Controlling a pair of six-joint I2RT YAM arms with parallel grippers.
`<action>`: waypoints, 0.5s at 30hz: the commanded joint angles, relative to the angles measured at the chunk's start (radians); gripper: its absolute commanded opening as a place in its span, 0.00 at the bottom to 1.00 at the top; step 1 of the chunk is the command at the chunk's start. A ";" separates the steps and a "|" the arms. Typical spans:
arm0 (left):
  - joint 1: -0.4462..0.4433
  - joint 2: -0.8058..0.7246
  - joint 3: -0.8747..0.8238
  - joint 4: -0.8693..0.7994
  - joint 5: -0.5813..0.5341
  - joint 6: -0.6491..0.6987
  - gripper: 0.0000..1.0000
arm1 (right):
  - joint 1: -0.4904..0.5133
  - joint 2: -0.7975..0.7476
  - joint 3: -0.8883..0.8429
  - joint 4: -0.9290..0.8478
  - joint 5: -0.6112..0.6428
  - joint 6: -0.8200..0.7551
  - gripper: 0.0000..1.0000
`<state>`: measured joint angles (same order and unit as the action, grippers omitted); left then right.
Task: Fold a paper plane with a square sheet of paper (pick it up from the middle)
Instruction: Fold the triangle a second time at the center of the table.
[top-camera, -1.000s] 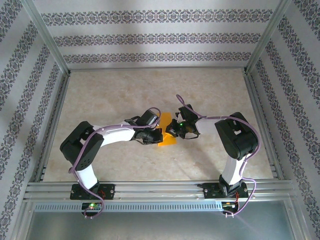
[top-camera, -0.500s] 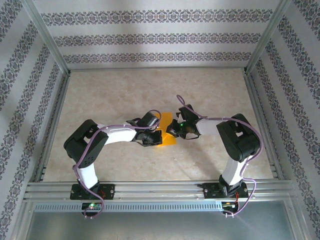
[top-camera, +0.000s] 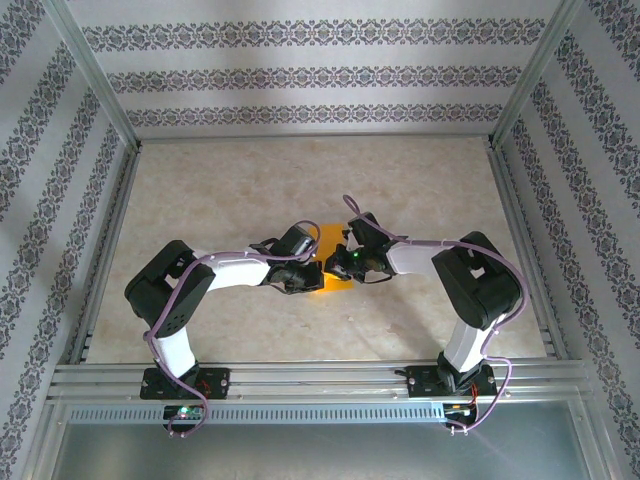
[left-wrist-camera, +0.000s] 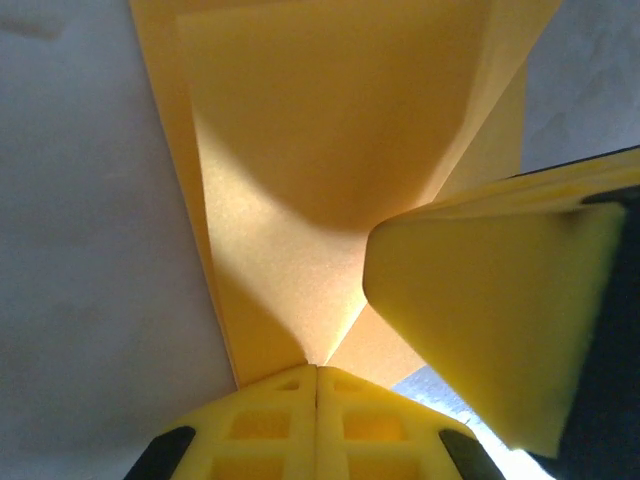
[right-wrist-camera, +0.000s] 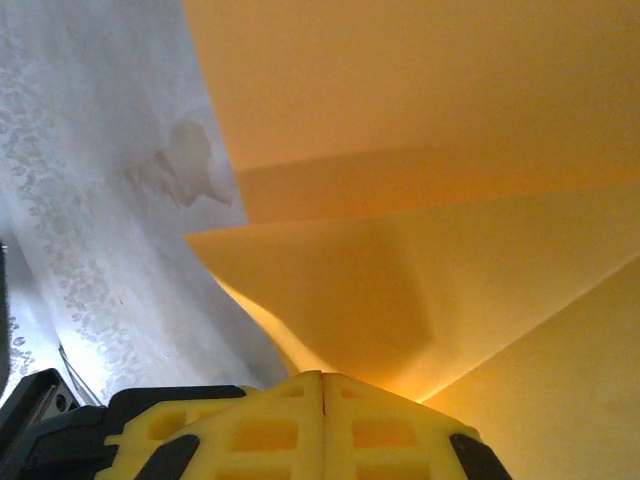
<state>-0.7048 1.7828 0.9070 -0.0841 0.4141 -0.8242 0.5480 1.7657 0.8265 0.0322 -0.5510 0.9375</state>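
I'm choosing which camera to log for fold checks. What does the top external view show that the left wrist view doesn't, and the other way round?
Top external: the overall layout, with the left gripper and right gripper meeting at the square sheet of paper in the middle of the table, and patterned walls around it.

Left wrist: the paper's overlapping folded layers and creases up close, running into the left gripper's shut tips, with one of the right gripper's fingers alongside.

Shared: the orange paper and both grippers at it.
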 joint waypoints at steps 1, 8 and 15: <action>0.007 0.013 -0.037 -0.059 0.002 -0.004 0.00 | 0.011 0.028 0.000 -0.032 -0.008 -0.003 0.00; 0.007 -0.007 -0.029 -0.062 0.009 -0.006 0.00 | 0.010 0.068 0.011 -0.082 0.017 -0.016 0.00; 0.009 -0.079 -0.017 -0.040 -0.001 -0.013 0.02 | 0.001 0.072 0.012 -0.094 0.025 -0.028 0.00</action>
<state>-0.7048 1.7443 0.8932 -0.0994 0.4145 -0.8246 0.5472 1.8019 0.8391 0.0067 -0.5636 0.9352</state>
